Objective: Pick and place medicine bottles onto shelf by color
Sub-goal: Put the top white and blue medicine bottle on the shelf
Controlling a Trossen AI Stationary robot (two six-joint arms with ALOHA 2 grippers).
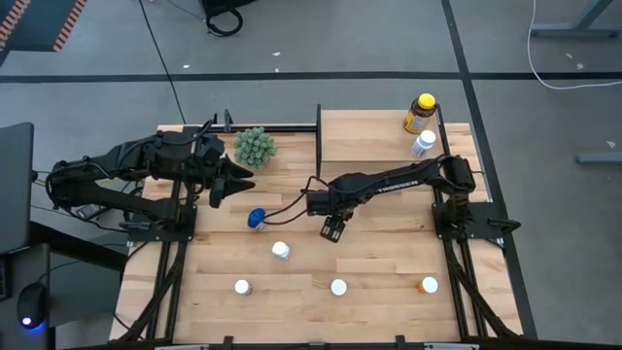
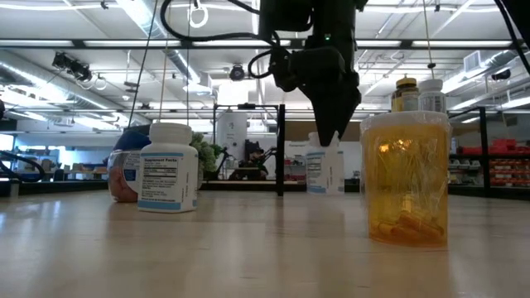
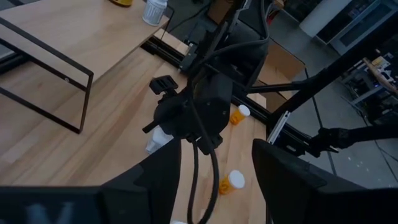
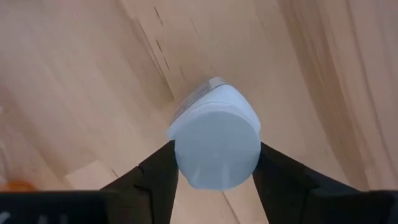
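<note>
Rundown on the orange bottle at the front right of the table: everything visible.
The orange bottle is small, of translucent orange plastic with a white cap, as the high view shows. The low view does not show it. It stands upright on the wooden table near the front right corner, apart from the other bottles. Neither gripper touches it.
</note>
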